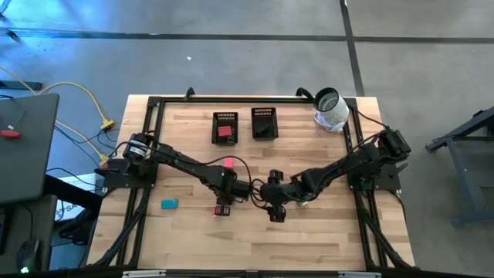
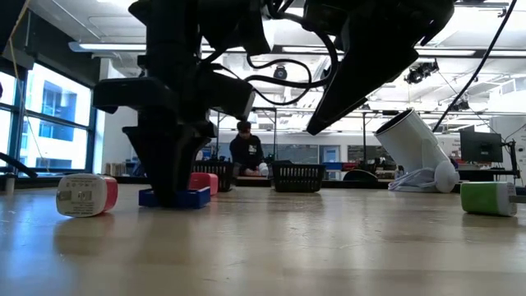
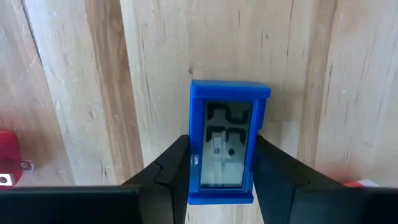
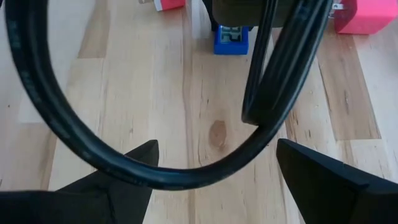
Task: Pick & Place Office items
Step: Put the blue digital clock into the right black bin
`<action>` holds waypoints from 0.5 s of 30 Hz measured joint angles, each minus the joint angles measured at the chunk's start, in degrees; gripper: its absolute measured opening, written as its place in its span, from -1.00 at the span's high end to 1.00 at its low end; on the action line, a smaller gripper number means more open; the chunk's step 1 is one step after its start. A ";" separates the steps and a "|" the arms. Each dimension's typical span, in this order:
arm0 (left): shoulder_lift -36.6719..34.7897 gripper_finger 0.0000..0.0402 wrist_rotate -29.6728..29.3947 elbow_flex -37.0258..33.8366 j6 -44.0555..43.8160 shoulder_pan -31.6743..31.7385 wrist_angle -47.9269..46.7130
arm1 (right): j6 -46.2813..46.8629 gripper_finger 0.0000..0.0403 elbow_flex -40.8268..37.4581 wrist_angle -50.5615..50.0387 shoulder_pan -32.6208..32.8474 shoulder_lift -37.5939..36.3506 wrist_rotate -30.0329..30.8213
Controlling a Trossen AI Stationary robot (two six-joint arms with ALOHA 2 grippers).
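Left gripper (image 3: 222, 180) seemingly around blue block (image 3: 226, 140)

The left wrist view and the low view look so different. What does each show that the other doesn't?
Only the left wrist view shows the blue piece's patterned top face, with a dark finger pressed against each side. Only the low view shows the tilted white cylinder, a green piece, two mesh trays and a person behind. Both show the left gripper at the blue piece on the wooden table.
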 joint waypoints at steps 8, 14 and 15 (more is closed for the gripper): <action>-0.21 0.39 -0.17 -0.02 -1.16 0.00 -0.29 | -0.29 -0.56 0.00 -0.47 0.22 0.00 3.41; -3.12 0.39 -5.57 -0.06 -1.85 0.04 -0.76 | -0.08 -0.56 0.00 -5.08 1.82 0.00 10.35; -4.06 0.39 -6.35 -0.04 -1.89 0.04 -0.76 | 0.07 -0.56 0.00 -5.84 2.14 0.00 11.57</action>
